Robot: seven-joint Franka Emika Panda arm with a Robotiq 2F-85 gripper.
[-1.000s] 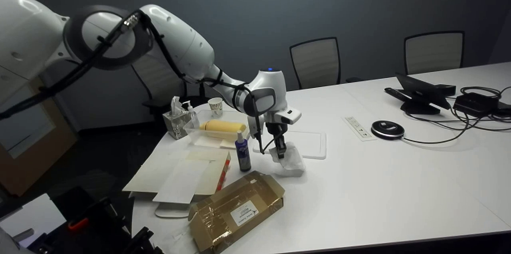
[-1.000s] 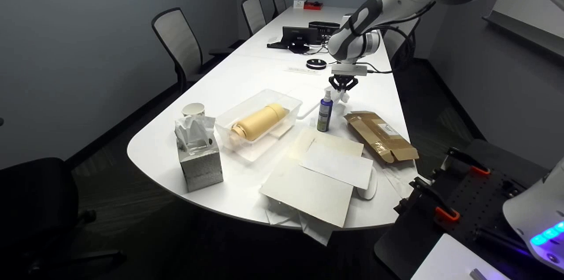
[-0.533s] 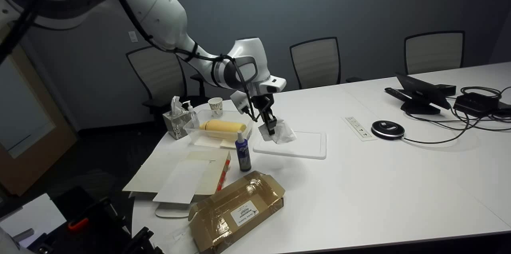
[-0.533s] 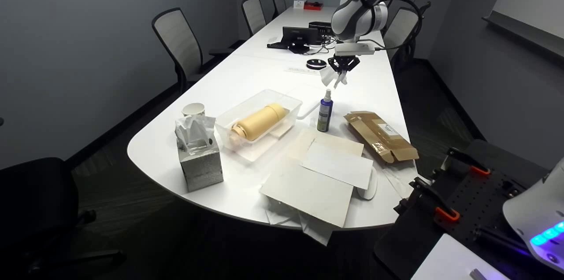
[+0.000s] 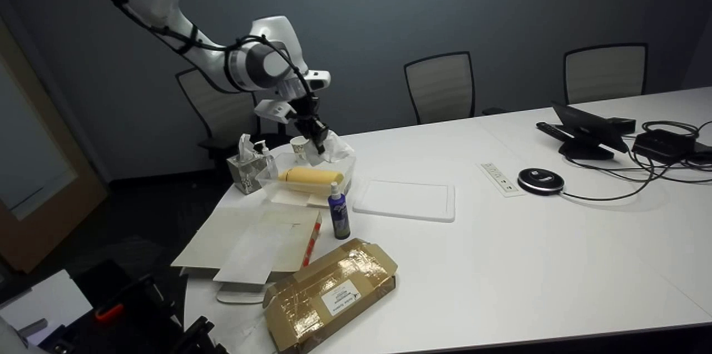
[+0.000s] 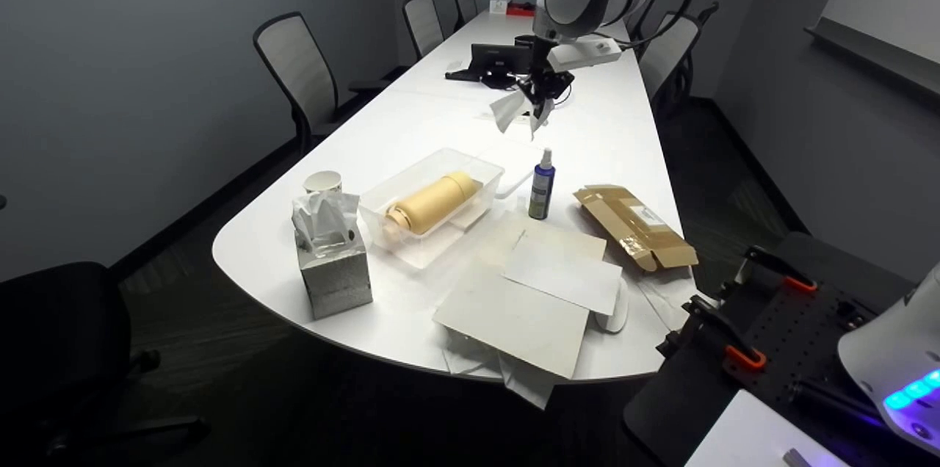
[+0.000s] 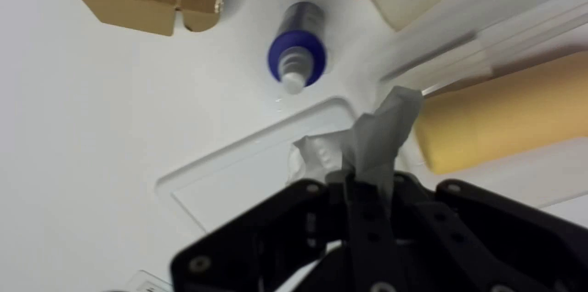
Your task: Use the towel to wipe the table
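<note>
The towel is a thin white crumpled sheet, seen in both exterior views (image 5: 337, 148) (image 6: 507, 109) and the wrist view (image 7: 381, 138). My gripper (image 5: 320, 148), also in an exterior view (image 6: 541, 109) and the wrist view (image 7: 367, 184), is shut on the towel and holds it in the air. Its loose ends hang from the fingertips, and the pinched part is hidden between the fingers. The table (image 5: 528, 265) is large, white and smooth, and also shows in an exterior view (image 6: 411, 122) and below the gripper in the wrist view (image 7: 92, 126).
A purple spray bottle (image 5: 339, 215) stands near a flat white lid (image 5: 406, 201) and an open cardboard box (image 5: 334, 293). A clear bin (image 6: 433, 158) holds a yellow bottle (image 6: 433, 203). A tissue box (image 6: 334, 280), cup (image 6: 323, 182), boards (image 6: 514, 305) and conference puck (image 5: 540, 180) also stand on the table.
My gripper has lifted the towel off the table beside the spray bottle. It has moved up, over the lid and toward the clear bin's far side in an exterior view. The grip stays shut.
</note>
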